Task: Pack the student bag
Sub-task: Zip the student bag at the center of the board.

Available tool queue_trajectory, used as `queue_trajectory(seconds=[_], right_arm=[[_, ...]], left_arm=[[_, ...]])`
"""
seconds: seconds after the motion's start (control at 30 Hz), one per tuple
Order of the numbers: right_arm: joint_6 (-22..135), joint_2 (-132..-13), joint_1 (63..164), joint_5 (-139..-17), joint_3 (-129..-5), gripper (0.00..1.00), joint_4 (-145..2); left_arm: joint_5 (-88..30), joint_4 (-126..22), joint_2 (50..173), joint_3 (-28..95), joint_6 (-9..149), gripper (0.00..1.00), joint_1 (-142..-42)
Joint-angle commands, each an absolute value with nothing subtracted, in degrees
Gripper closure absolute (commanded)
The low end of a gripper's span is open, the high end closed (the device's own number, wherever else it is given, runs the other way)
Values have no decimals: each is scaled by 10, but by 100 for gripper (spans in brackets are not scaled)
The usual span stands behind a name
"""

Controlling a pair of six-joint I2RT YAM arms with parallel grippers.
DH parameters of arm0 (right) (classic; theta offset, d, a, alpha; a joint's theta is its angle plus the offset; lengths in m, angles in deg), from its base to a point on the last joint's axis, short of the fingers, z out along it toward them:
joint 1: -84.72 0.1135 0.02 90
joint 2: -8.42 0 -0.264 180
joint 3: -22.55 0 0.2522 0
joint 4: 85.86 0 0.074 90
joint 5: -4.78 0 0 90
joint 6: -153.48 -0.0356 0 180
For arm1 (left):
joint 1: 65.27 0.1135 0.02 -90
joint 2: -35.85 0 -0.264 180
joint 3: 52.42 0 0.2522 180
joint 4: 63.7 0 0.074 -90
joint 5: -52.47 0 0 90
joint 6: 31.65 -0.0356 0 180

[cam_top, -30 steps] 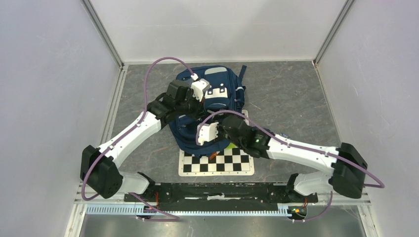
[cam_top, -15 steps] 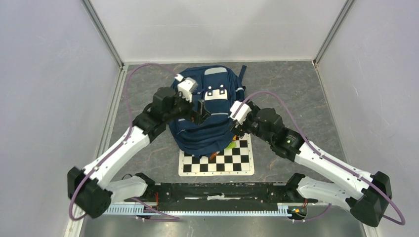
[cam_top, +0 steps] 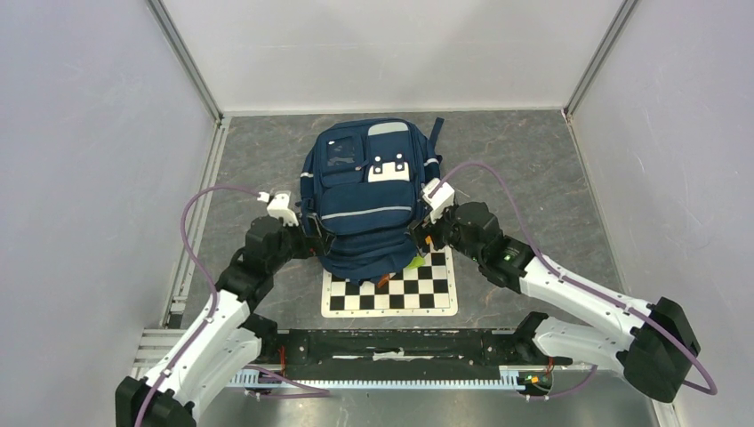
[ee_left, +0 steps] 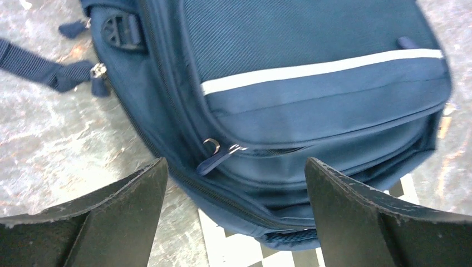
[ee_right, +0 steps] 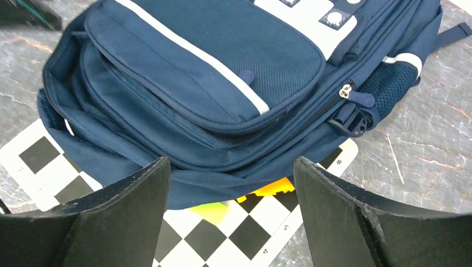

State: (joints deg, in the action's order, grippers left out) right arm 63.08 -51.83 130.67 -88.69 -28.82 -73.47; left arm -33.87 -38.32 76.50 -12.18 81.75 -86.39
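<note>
Scanning the counter (cam_top: pixel 525 169), finds the student bag (cam_top: pixel 364 200) lying front-up at its middle, apparently almost packed. Runs lengthwise from arms toward far wall, near end on the checkerboard mat (cam_top: pixel 391 298). Shows left tool (ee_left: pixel 235 162) and right tool (ee_right: pixel 231 161) spread wide, empty, flanking that end. Notes visible zips (ee_left: pixel 217 156) shut; orange and yellow-green bits (ee_right: pixel 267 192) beneath the near edge, perhaps unpacked.
</note>
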Motion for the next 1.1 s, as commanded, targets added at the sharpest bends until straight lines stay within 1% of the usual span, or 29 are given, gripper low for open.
queue_trajectory(seconds=[0.0, 0.13, 0.33, 0.37, 0.43, 0.7, 0.77, 0.97, 1.07], right_arm=[[608, -496, 1307, -868, -289, 15, -780], [612, -486, 1307, -867, -284, 15, -770], [611, -471, 1307, -859, -274, 15, -772], [611, -470, 1307, -858, -274, 15, -771], [613, -469, 1307, -856, -273, 14, -769], [620, -462, 1307, -856, -267, 14, -767], [621, -462, 1307, -856, -266, 14, -768], [619, -461, 1307, -853, -265, 14, -768], [618, -461, 1307, -854, -263, 14, -771]], left_arm=[[-397, -444, 738, -162, 835, 7, -863], [-386, -486, 752, -186, 819, 16, -862], [-330, -548, 813, -188, 783, 35, -863], [-328, -550, 821, -187, 777, 39, -863], [-325, -550, 837, -184, 772, 44, -863], [-322, -551, 825, -204, 786, 45, -864], [-320, -547, 814, -209, 790, 44, -866], [-338, -518, 794, -219, 803, 36, -886], [-349, -522, 795, -227, 812, 36, -889]])
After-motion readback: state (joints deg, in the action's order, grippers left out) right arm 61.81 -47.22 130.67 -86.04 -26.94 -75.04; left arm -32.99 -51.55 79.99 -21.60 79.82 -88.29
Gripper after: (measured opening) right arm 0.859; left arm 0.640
